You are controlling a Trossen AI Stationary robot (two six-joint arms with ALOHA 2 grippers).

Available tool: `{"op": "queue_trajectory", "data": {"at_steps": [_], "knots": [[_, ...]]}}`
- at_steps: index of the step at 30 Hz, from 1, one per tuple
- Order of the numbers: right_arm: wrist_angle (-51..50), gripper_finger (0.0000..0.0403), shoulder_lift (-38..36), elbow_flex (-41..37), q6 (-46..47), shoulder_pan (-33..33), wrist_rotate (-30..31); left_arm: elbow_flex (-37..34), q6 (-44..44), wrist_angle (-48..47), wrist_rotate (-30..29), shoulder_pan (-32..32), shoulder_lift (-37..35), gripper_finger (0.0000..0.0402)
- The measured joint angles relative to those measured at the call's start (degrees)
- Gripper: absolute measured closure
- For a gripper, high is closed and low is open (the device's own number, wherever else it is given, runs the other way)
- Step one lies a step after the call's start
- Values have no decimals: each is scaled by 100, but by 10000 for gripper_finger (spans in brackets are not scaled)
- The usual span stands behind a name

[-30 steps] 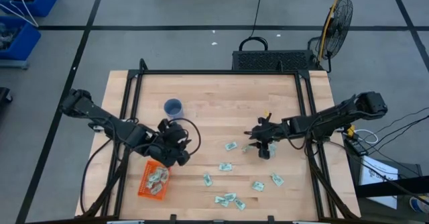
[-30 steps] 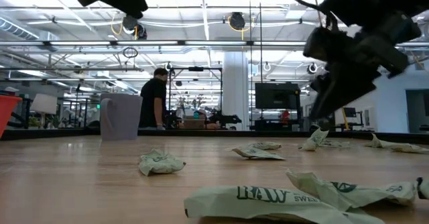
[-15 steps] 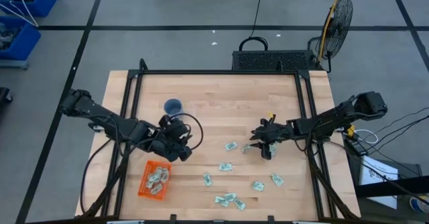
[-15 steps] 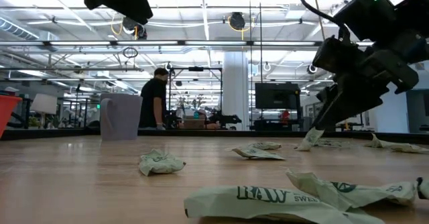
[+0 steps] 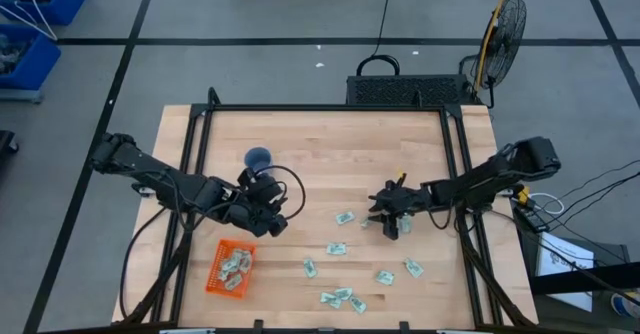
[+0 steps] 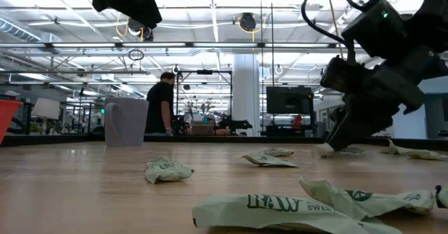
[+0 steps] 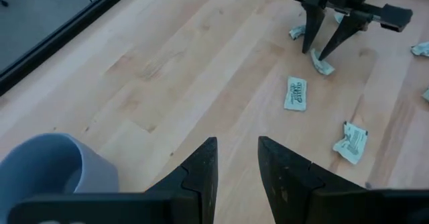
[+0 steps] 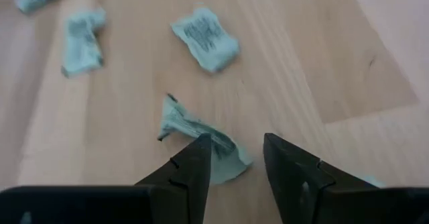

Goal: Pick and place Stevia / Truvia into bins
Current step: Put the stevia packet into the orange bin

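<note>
Pale green sachets lie scattered flat on the wooden table [image 5: 330, 164]; one of them [image 5: 337, 248] lies near the middle. The orange basket [image 5: 214, 276] at the near left holds a few of them. My right gripper [image 8: 234, 150] is down at the tabletop, open, and its fingers stand astride one end of a crumpled sachet [image 8: 188, 127]. In the low view this gripper [image 6: 334, 144] reaches the wood beside that sachet [image 6: 325, 150]. My left gripper [image 7: 238, 150] hangs open with nothing between its fingers, above the table between the blue cup [image 5: 258, 158] and the basket. My right gripper comes slanting down from the table's right. One fingertip [image 8: 196, 158] overlaps the crumpled sachet's nearer end [image 8: 224, 158], which lies on the wood between the open fingers. Whether a finger touches it, I cannot tell.
The blue cup [image 7: 47, 174] stands upright close beside my left gripper. More sachets [image 5: 340, 296] lie toward the near edge, one large in the low view [image 6: 294, 209]. A black frame rail [image 5: 330, 108] borders the table. A person [image 6: 161, 108] stands far off in the room.
My right gripper has sunk from above the table down to the wood over the crumpled sachet, tipping as it went, its fingers staying apart. The sachets have not moved.
</note>
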Motion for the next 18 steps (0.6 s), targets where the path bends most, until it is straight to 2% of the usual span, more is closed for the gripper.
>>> {"op": "queue_trajectory", "data": {"at_steps": [6,14,18], "knots": [[269,291,178,7,83,0,13,0,0,-16,2,-4,0,289],[337,393,188,-4,-44,-9,-21,0,0,-29,3,-2,0,289],[649,392,183,0,-159,-9,-22,0,-8,-29,3,-2,0,289]]}}
